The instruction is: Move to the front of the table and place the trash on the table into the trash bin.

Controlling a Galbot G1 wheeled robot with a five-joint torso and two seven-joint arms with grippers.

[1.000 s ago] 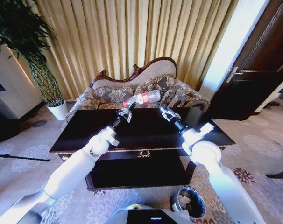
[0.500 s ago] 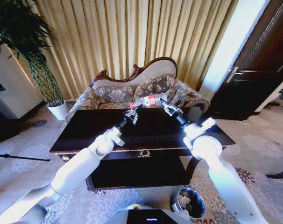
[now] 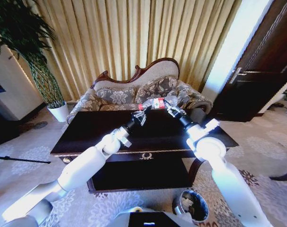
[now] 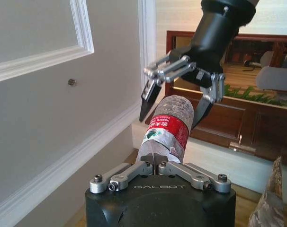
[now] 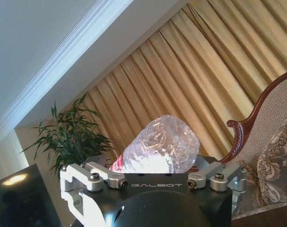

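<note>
The trash in view is a clear plastic bottle (image 3: 155, 102) with a red-and-white label, held in the air over the far side of the dark glossy table (image 3: 86, 128). My left gripper (image 3: 142, 114) is shut on its neck end. The left wrist view has the bottle (image 4: 168, 124) rising from the left gripper (image 4: 155, 160), and my right gripper (image 4: 172, 113) open with a finger on each side of the bottle's far end. My right gripper (image 3: 171, 109) meets the bottle from the right. The bottle's crinkled base (image 5: 160, 144) sits between its spread fingers. The trash bin (image 3: 191, 205) stands on the carpet at the table's near right corner.
A floral carved sofa (image 3: 120, 94) stands right behind the table. A white plant pot (image 3: 59, 112) sits at the far left. A dark door (image 3: 262, 71) is at the right. A thin black rod (image 3: 20, 160) lies on the carpet to the left.
My left gripper has carried the bottle to the right, toward my right gripper. The right gripper has shifted slightly back, and its open fingers now stand around the bottle's far end.
</note>
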